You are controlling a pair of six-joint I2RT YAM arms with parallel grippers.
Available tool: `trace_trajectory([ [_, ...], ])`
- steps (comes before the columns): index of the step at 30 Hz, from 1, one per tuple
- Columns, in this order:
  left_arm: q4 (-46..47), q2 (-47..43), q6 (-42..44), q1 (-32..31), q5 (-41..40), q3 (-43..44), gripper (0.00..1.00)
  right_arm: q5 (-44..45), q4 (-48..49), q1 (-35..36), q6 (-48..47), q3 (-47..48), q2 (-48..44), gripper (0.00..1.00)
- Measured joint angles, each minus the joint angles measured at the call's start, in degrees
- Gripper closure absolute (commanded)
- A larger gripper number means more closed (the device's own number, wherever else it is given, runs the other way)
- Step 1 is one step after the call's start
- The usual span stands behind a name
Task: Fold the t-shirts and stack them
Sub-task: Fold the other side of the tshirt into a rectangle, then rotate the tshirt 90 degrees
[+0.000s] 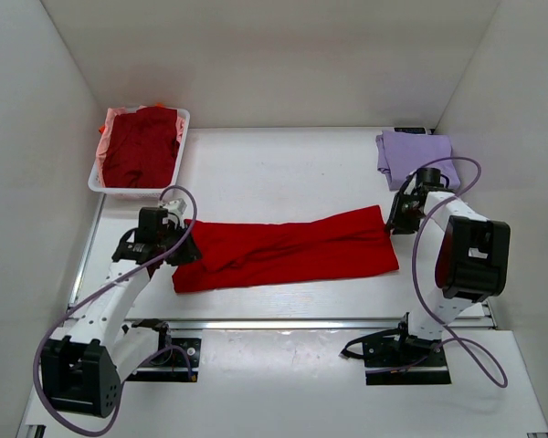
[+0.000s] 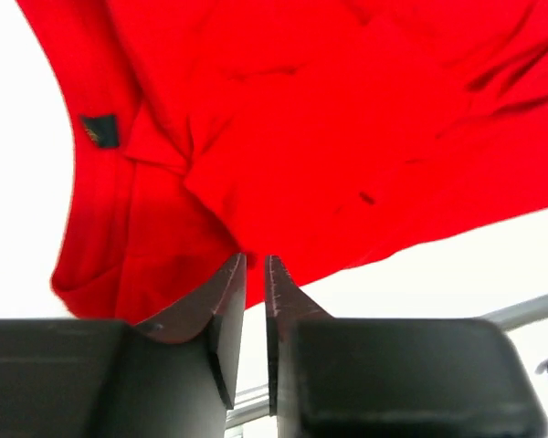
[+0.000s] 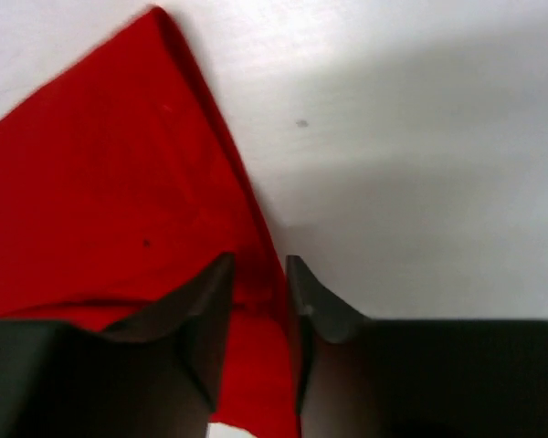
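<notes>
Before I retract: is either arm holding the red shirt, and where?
Left jaws: parted and empty at the collar end of the red t-shirt. Right jaws straddle its other end's edge; a grip cannot be told.

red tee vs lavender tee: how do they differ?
The red t-shirt lies as a long strip across the table; the lavender t-shirt is a compact folded bundle at its far right corner. Red covers far more surface than lavender. Both lie outside the basket.

The red t-shirt is soft, matt, creased cloth, as are the lavender t-shirt at far right and the maroon t-shirt. The far-left basket looks like smooth white plastic. The table is matt white.
</notes>
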Motion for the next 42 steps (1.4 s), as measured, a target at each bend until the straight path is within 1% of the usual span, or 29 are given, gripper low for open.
trace_trajectory([
  [1, -0.02, -0.48, -0.42, 0.00, -0.70, 0.00, 0.67, 0.76, -1.14, 0.02, 0.26, 0.00, 0.02, 0.62],
  [2, -0.02, -1.05, -0.70, 0.09, -1.18, 0.00, 0.64, 1.51, -1.95, 0.26, 0.66, 0.00, -0.13, 0.52],
  [3, -0.02, -1.75, -1.16, 0.24, -1.73, 0.02, 0.63, 2.51, -2.51, 0.55, 1.03, 0.00, -0.39, 0.46],
  [4, -0.02, -2.29, -1.55, 0.24, -2.45, 0.09, 0.63, 3.50, -3.10, 0.90, 1.25, 0.00, -0.83, 0.46],
  [5, -0.02, -2.62, -1.95, 0.22, -2.93, 0.22, 0.63, 4.31, -3.56, 1.51, 1.18, 0.00, -1.55, 0.49],
  [6, 0.02, -2.67, -2.21, 0.22, -3.32, 0.37, 0.64, 4.72, -3.65, 2.25, 0.98, 0.00, -2.62, 0.57],
  [7, 0.11, -2.54, -2.51, 0.09, -3.58, 0.52, 0.66, 4.83, -3.48, 3.13, 0.74, 0.00, -3.96, 0.81],
  [8, 0.31, -2.16, -2.93, -0.20, -3.74, 0.59, 0.66, 4.83, -3.06, 3.96, 0.13, 0.00, -5.35, 0.96],
  [9, 0.76, -1.57, -3.41, -0.81, -3.91, 0.61, 0.66, 4.61, -2.34, 4.85, -0.13, 0.02, -6.67, 1.00],
  [11, 1.66, -0.15, -5.18, -2.67, -4.02, 0.61, 0.69, 3.91, -1.46, 6.19, -0.66, 1.14, -7.80, 1.00],
  [13, 3.26, 1.22, -7.13, -5.14, -4.17, 0.28, 0.71, 3.13, -0.98, 7.37, -1.31, 4.15, -6.19, 1.00],
  [16, 5.99, 3.17, -10.75, -8.37, -4.37, -1.42, 0.75, 2.03, -0.17, 8.50, -2.34, 10.19, -0.33, 1.00],
  [19, 7.34, 6.29, -13.79, -11.08, -6.19, -3.21, 0.76, 1.36, -0.07, 9.55, -2.64, 14.23, 6.25, 1.00],
  [22, 7.41, 11.47, -15.47, -13.77, -9.49, -3.30, 0.77, 1.03, -0.55, 10.82, -2.10, 15.10, 11.72, 1.00],
  [25, 7.15, 19.87, -16.00, -15.39, -11.41, -0.83, 0.79, 0.87, -1.70, 11.65, -0.26, 14.58, 14.23, 1.00],
  [28, 7.30, 26.99, -16.11, -15.82, -12.74, 5.29, 0.81, 1.27, -1.25, 12.00, 2.67, 13.31, 13.44, 1.00],
  [30, 7.23, 32.15, -16.04, -15.85, -13.35, 10.43, 0.81, 1.49, 0.07, 12.00, 5.05, 10.84, 11.91, 1.00],
  [33, 6.43, 41.92, -15.41, -15.74, -13.99, 21.42, 0.81, 2.84, 0.52, 12.66, 9.05, 6.78, 8.81, 1.00],
  [36, 3.93, 53.51, -13.60, -15.47, -14.19, 36.48, 0.83, 5.33, -0.42, 14.91, 13.49, 3.54, 5.92, 1.00],
  [41, -2.78, 73.22, -9.77, -14.73, -13.29, 66.29, 0.85, 8.09, -0.52, 21.05, 22.05, -3.34, -0.02, 1.00],
  [42, -6.34, 77.18, -8.96, -14.73, -13.09, 73.77, 0.86, 8.59, -0.50, 22.86, 24.20, -5.16, -1.62, 1.00],
])
